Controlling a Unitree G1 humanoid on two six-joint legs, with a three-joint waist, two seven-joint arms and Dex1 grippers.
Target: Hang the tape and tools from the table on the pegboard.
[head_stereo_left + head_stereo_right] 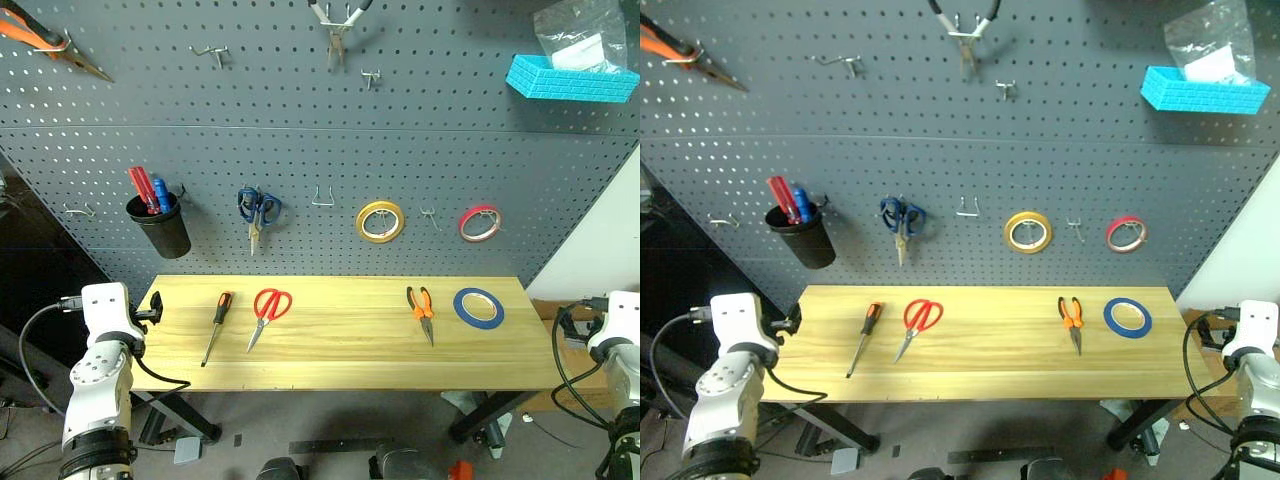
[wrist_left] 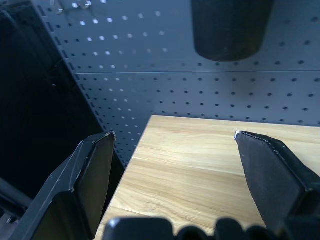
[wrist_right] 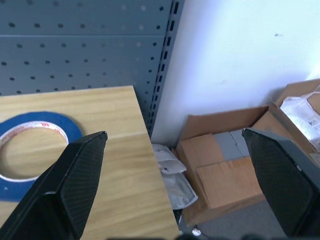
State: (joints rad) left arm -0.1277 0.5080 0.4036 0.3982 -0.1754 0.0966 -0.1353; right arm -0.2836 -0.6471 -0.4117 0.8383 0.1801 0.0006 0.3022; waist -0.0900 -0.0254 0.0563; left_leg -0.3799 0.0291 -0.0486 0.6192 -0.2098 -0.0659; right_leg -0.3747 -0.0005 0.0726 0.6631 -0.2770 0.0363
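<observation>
Left gripper [image 2: 172, 142]: spread wide, gripping nothing, touching nothing; black fingers [image 2: 90, 180] poised over the left end of the table [image 2: 200, 165], aimed toward the pegboard [image 2: 175, 90].
Right gripper [image 3: 175, 140]: spread wide, empty; one finger [image 3: 75, 185] above the table's right end, the other out past the edge over cardboard boxes [image 3: 225, 160] on the floor.
Tape [image 1: 479, 307]: thin blue ring, flat on the right end of the table, just beside the right gripper's inner finger in the right wrist view, not touched.
Pliers [image 1: 422, 308]: orange-and-black handles, flat on the wood just left of the tape, tips toward the front edge.
Red-handled scissors [image 1: 267, 312]: left of centre on the table, blades toward the front edge.
Screwdriver [image 1: 216, 326]: just left of the scissors, handle toward the pegboard, shaft toward the front.
Black cup [image 1: 160, 224]: hung on the pegboard above the table's left end, red and blue pens [image 1: 148, 190] inside.
Blue-handled scissors [image 1: 257, 212]: hung on a hook right of the cup.
Yellow roll [image 1: 380, 221]: hung right of centre.
Red roll [image 1: 480, 223]: hung farther right, above the tape.
Bare hook [image 1: 322, 197]: between the blue-handled scissors and the yellow roll.
Blue tray [image 1: 570, 80]: mounted at upper right, clear bag inside.
</observation>
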